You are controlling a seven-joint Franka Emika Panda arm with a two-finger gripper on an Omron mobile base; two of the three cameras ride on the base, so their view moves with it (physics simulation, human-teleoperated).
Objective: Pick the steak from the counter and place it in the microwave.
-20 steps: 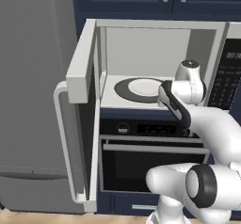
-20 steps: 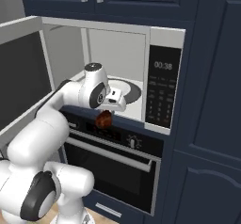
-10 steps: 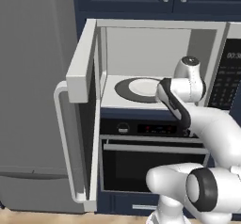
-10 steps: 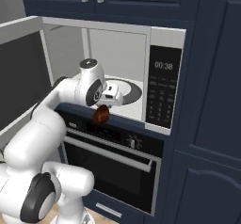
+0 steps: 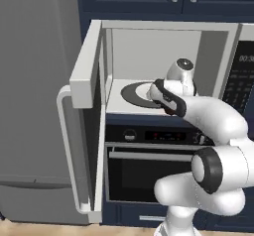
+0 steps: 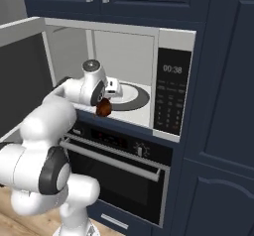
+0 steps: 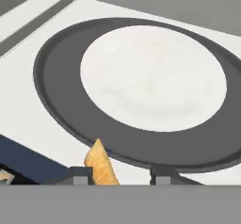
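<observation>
The white arm is reaching up to the open microwave (image 6: 173,88). Its gripper (image 6: 105,103) is hanging right at the front edge of the microwave's opening. The gripper is squeezing the steak (image 6: 103,108), a small dark red-brown lump, between its two fingers. In the hand view, a bit of the steak (image 7: 100,165) is poking up between the finger tips, which are sitting apart, with a gap beside it. Just past them, the dark round turntable (image 7: 61,105) is lying on the microwave floor with a white plate (image 7: 153,77) resting on it. The microwave door (image 5: 89,111) is standing wide open to the left.
</observation>
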